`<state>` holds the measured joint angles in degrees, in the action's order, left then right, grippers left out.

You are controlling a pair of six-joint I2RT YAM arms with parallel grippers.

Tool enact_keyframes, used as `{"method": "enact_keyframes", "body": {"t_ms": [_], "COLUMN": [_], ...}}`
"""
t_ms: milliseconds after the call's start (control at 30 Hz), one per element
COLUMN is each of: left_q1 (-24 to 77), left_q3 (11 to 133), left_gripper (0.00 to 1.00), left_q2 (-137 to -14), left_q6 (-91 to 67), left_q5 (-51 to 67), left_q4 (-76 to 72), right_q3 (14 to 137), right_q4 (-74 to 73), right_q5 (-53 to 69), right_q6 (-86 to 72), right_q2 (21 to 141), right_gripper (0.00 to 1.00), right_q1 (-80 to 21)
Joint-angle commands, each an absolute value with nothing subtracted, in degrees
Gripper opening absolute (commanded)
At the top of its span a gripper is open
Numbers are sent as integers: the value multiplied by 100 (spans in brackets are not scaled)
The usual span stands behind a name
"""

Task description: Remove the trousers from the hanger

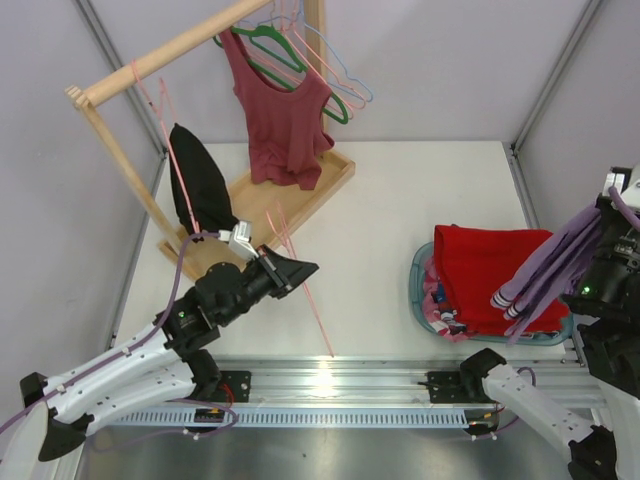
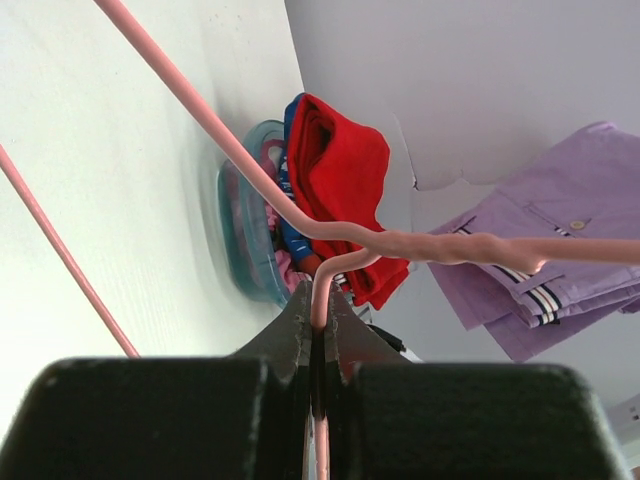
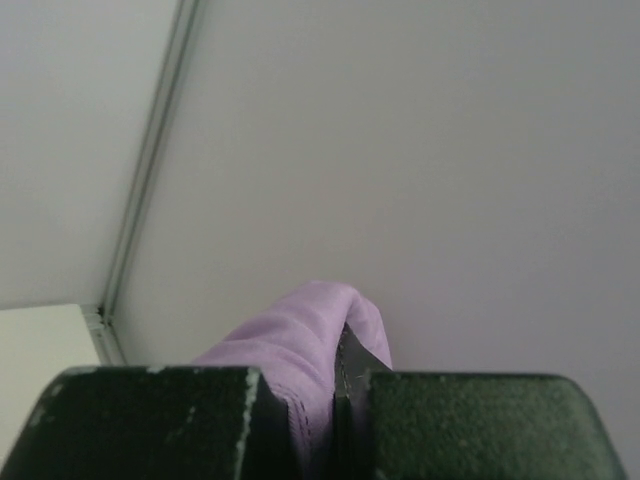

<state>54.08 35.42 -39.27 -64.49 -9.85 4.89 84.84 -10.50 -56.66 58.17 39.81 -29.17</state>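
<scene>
The lilac trousers (image 1: 545, 268) hang in folds from my right gripper (image 1: 612, 222) at the right edge, above the basket. In the right wrist view the gripper (image 3: 338, 385) is shut on a fold of the trousers (image 3: 300, 345). My left gripper (image 1: 296, 272) is shut on the pale pink hanger (image 1: 305, 290), whose thin frame slants down to the table's front. In the left wrist view the gripper (image 2: 318, 318) clamps the hanger's wire (image 2: 330, 235), and the trousers (image 2: 570, 240) show apart from the hanger at the right.
A teal basket (image 1: 424, 292) with a red garment (image 1: 485, 270) sits at right. A wooden rack (image 1: 160, 55) at the back left carries a maroon top (image 1: 285, 120), a black garment (image 1: 200, 185) and green and light blue hangers (image 1: 330, 75).
</scene>
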Motion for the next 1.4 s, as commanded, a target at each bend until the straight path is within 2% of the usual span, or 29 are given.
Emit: {"method": "enact_keyframes", "body": {"t_ms": [0, 167, 567, 800, 1367], "left_q1": [5414, 5423, 5230, 5098, 5071], "left_q3": [3516, 3489, 3191, 3234, 3094], "left_gripper": [0, 0, 0, 0, 0], "left_q2": [-3867, -3929, -3780, -3893, -3955], "left_q6": [-6442, -6407, -6495, -6390, -6530], "left_q5": [-844, -800, -589, -396, -44], "left_q4": [185, 35, -255, -334, -641], "right_q3": [8219, 8130, 7638, 7919, 8121], "right_q4": [-484, -114, -1011, -1204, -1854], "right_q5": [-6177, -6679, -6548, -6609, -6513], "right_q6": [7194, 7927, 7576, 7445, 6856], "right_q2": [3929, 4025, 4280, 4280, 3445], "right_gripper": [0, 0, 0, 0, 0], "right_q1": [-2997, -3006, -2751, -2663, -1916]}}
